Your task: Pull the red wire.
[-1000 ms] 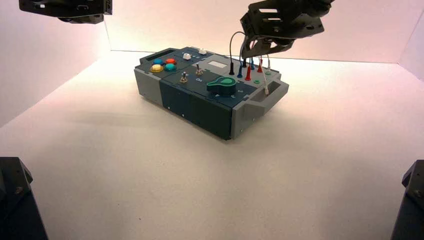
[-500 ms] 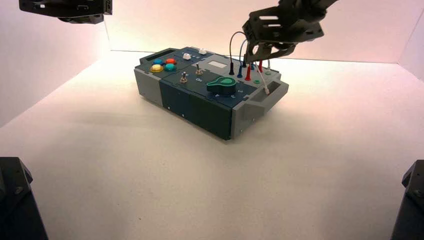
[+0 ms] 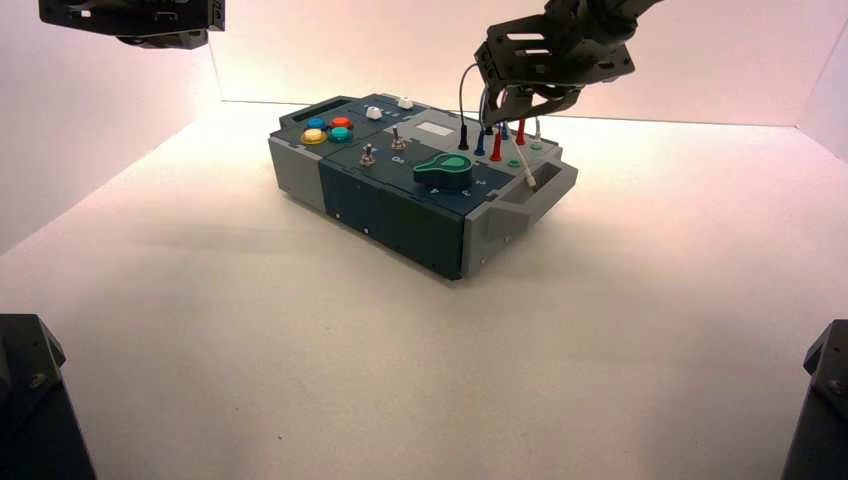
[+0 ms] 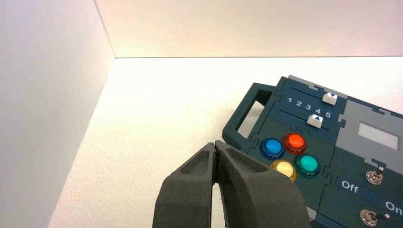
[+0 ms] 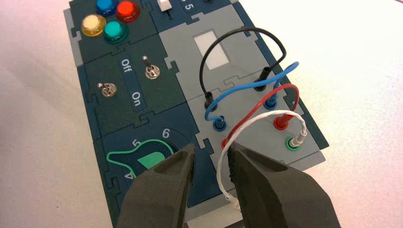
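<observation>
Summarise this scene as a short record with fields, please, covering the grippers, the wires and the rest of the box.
right gripper: open, above the wire end of the box
red wire: both ends plugged in, not gripped
white wire: one end in a green-ringed socket, the other loose near the handle
other wires: black wire, blue wire
left gripper: shut, idle, left of the box
knob: green
buttons: blue, red, yellow, green
</observation>
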Tool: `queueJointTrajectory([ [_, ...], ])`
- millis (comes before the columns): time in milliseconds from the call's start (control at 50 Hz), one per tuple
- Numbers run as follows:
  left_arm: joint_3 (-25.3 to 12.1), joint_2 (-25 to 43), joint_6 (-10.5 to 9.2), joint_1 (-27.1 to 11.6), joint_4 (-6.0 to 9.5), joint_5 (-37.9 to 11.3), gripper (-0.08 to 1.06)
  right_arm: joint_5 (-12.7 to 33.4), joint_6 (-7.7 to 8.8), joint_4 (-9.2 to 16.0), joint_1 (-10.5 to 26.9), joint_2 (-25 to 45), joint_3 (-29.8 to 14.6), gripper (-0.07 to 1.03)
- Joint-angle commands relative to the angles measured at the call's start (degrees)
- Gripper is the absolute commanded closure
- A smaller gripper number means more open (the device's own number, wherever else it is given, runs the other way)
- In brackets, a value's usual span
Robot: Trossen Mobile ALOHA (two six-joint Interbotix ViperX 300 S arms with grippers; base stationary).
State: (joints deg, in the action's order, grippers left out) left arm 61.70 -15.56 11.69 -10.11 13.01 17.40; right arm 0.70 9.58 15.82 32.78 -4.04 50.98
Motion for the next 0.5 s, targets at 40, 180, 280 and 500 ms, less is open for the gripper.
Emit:
queueJointTrajectory([
  [40, -0.88, -0.35, 0.26, -0.26, -0.09, 0.44, 1.00, -0.44, 0.18, -0.62, -0.35, -0.88, -1.41, 0.57],
  [180, -0.88, -0.35, 0.18, -0.26, -0.09, 0.44, 1.01, -0.53, 0.18, -1.32, -0.53, -0.62, -1.58, 0.57],
  [280, -0.88, -0.35, 0.26, -0.26, -0.09, 0.44, 1.00, -0.53, 0.18, -1.41, -0.97, -0.70, -1.49, 0.57],
  [500, -0.97, -0.35, 0.26, -0.26, -0.09, 0.44, 1.00, 0.88, 0.00, -1.32, -0.97, -2.55, -0.97, 0.57],
])
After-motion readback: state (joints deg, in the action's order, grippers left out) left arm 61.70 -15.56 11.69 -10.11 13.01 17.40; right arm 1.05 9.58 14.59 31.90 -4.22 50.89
